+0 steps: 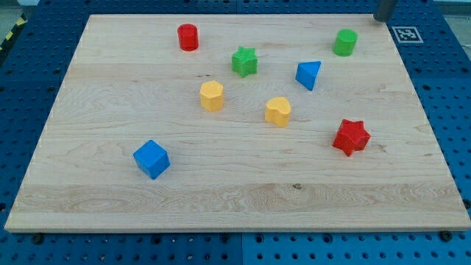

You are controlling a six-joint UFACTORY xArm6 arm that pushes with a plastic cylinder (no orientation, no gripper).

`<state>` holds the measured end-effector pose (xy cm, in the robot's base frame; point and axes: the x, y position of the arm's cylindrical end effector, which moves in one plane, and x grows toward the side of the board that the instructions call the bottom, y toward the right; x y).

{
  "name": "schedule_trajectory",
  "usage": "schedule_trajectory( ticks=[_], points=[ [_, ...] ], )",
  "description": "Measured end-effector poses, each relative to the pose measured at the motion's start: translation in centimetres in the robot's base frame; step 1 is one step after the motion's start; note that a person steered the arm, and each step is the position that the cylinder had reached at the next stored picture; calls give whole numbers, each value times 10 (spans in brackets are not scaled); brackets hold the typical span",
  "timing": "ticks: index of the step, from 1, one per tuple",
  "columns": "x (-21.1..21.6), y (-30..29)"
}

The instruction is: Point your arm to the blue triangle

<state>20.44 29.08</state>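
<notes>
The blue triangle (309,74) lies on the wooden board (103,96), right of centre in the upper half. A grey-dark rod end, my tip (383,18), shows at the view's top right corner, at the board's far edge. It is well up and to the right of the blue triangle, with the green cylinder (344,42) between them. The tip touches no block.
A red cylinder (188,37) is at the top left, a green star (245,61) left of the triangle, a yellow hexagon (212,96) and yellow heart (278,111) mid-board, a red star (350,137) at right, a blue cube (151,159) at lower left. A marker tag (407,33) lies off-board.
</notes>
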Motion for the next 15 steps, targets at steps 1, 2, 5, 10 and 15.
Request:
schedule_trajectory(
  ticks=[1, 2, 5, 10, 15],
  points=[
    [0, 0],
    [0, 0],
    [10, -23],
    [82, -55],
    [226, -144]
  ],
)
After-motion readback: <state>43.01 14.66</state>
